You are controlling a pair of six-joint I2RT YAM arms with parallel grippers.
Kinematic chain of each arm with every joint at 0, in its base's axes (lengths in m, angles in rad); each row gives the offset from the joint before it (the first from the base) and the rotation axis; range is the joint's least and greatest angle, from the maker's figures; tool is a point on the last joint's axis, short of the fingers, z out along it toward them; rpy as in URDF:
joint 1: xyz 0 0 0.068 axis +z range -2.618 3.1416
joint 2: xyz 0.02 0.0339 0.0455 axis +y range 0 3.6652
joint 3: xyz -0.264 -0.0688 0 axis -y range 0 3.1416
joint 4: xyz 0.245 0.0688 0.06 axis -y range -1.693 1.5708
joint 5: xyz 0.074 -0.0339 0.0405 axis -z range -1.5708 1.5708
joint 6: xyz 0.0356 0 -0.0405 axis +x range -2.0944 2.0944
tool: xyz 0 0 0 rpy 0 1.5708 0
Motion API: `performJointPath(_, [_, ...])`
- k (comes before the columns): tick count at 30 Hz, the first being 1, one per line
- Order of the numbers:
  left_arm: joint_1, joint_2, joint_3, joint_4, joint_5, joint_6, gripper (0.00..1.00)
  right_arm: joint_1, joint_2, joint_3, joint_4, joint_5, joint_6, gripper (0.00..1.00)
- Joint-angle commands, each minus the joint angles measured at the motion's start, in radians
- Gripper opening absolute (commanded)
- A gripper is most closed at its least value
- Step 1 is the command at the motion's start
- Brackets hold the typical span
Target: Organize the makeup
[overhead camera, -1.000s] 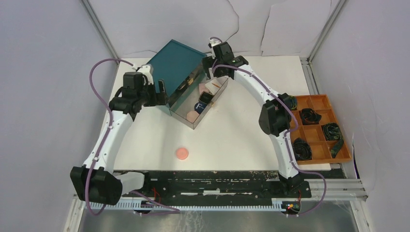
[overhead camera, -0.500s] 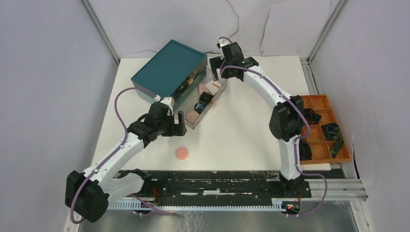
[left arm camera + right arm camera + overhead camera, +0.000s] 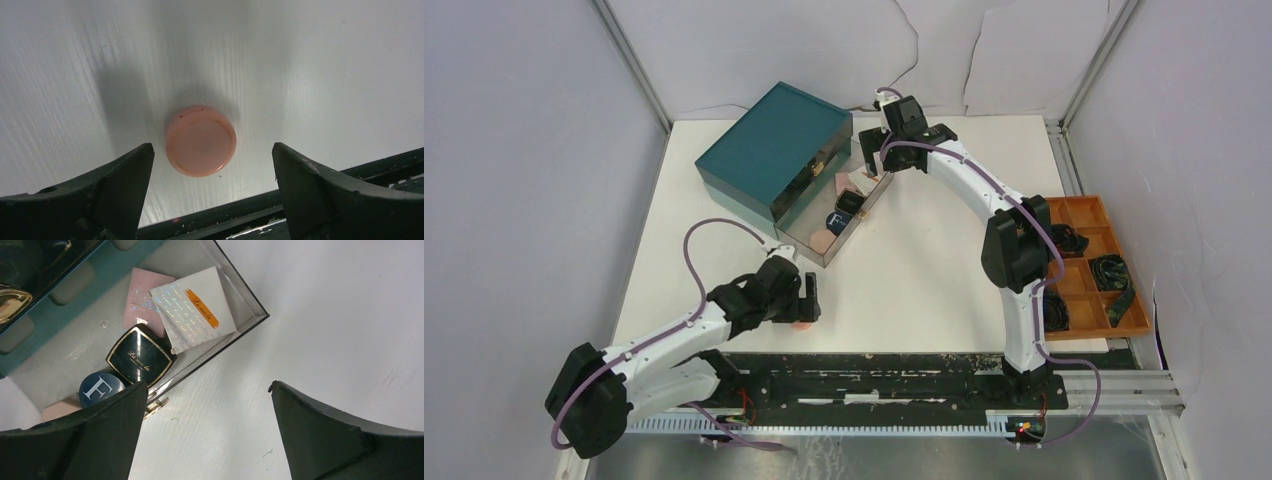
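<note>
**While left jaws straddle the pink round disc (image 3: 200, 141), right jaws hang spread over the drawer**

Where the white table (image 3: 924, 270) meets the arms' black base rail, the pink round disc lies flat and alone, well apart from the rest of the makeup. The left jaws are released and spread wide. In the left wrist view one finger stands on each side of the disc with bare table between each finger and its rim, so nothing is grasped. From above, the left arm's head covers most of the disc, and only a pink edge shows beneath it.

At the far side of the table, the right jaws are likewise released and hold nothing. They hang over the outer corner of the clear drawer (image 3: 90, 340), which stands pulled out from the teal box (image 3: 774, 150). Inside the drawer, a white pad (image 3: 195, 310) with an orange stripe lies at the corner, overlapping a pink square (image 3: 142, 297). The black square compact (image 3: 140, 360) sits just beside them, one corner of the pad resting over its edge. Next along is the dark-blue "F" tin (image 3: 101, 388), touching the compact, and then a beige disc (image 3: 822, 241) at the drawer's near end.

An orange tray (image 3: 1074, 205) with dark rolled bundles (image 3: 1064, 240) sits at the table's right edge.
</note>
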Motion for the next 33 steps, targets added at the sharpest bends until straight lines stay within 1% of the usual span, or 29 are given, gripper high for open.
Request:
performJointPath(1, [-0.036, -0.049, -0.044, 0.049, -0.093, -0.117, 0.94, -0.004, -0.048, -0.008, 0.034, -0.020, 0.013, 1.00])
performJointPath(5, [-0.041, -0.073, -0.085, 0.045, -0.118, -0.140, 0.93, -0.005, -0.048, -0.023, 0.036, -0.040, 0.022, 1.00])
performJointPath(9, [-0.044, -0.063, -0.111, 0.065, -0.117, -0.140, 0.93, -0.005, -0.054, -0.032, 0.034, -0.038, 0.020, 1.00])
performJointPath(17, [-0.059, 0.064, -0.090, 0.095, -0.102, -0.122, 0.93, -0.004, -0.068, -0.051, 0.030, -0.025, 0.007, 1.00])
performJointPath(22, [-0.078, 0.107, -0.081, 0.112, -0.079, -0.118, 0.91, -0.004, -0.078, -0.071, 0.029, -0.017, -0.001, 1.00])
performJointPath(26, [-0.115, 0.099, -0.077, 0.074, -0.070, -0.152, 0.90, -0.006, -0.081, -0.080, 0.031, -0.017, -0.001, 1.00])
performJointPath(33, [-0.173, 0.031, -0.077, -0.035, -0.082, -0.251, 0.89, -0.006, -0.079, -0.105, 0.042, -0.032, 0.011, 1.00])
